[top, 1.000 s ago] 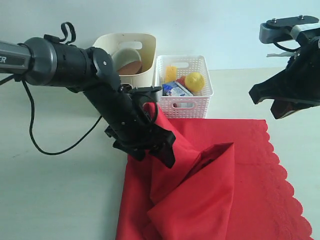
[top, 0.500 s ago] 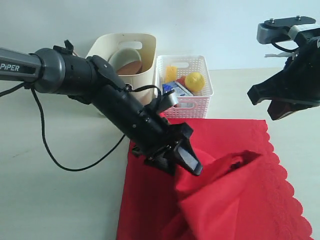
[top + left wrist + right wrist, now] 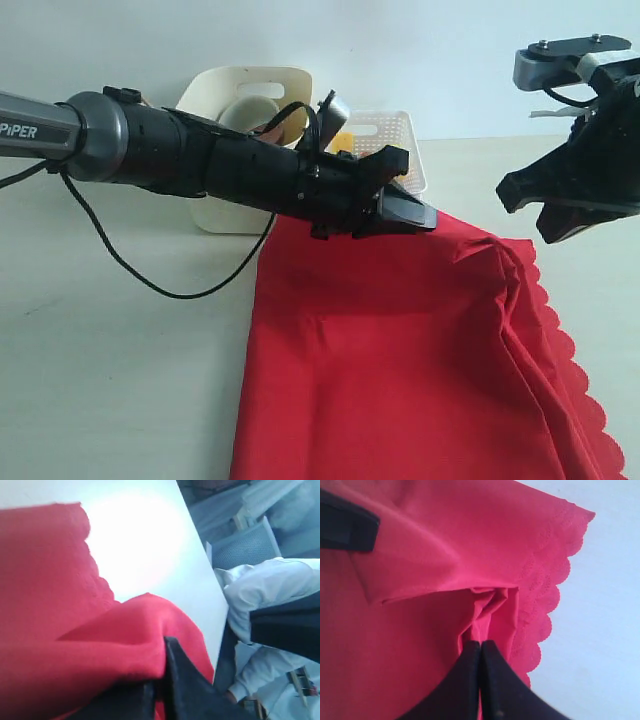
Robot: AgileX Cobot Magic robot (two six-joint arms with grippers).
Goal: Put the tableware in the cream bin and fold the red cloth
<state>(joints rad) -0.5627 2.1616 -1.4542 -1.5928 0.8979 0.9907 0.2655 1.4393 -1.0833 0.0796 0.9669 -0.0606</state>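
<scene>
Dealing here with a soft, light cloth (image 3: pixel 390 350): limp, with no stiffness to keep a shape, likely to sag, ruck and drag wherever lifted. Not fragile, but apt to slip out of a shallow pinch. Best taken at a corner or along the hem with a good bite of fabric, ideally at two well-spread points so as to keep a fold line straight. Lies over the near right of the table (image 3: pixel 120 380), far edge up by the basket (image 3: pixel 385 125), scalloped hem running down the right side. Pinched at that far edge by the left gripper (image 3: pixel 405 213), reaching across from the left past the bin (image 3: pixel 245 72). In the left wrist view, draped over one dark finger (image 3: pixel 185 690) and clamped there, so closed on fabric. Rucked into a ridge at the far right corner, between the two grippers. Near the right gripper (image 3: pixel 480 647) but, judging by the exterior view, apart from it: hovering above and to the right of that corner, fingertips pressed together on nothing, folds lying beneath. Can see a bowl (image 3: pixel 250 108) already inside the bin. For a second hold, would probably need to open the right fingers and come down onto the scalloped corner.
</scene>
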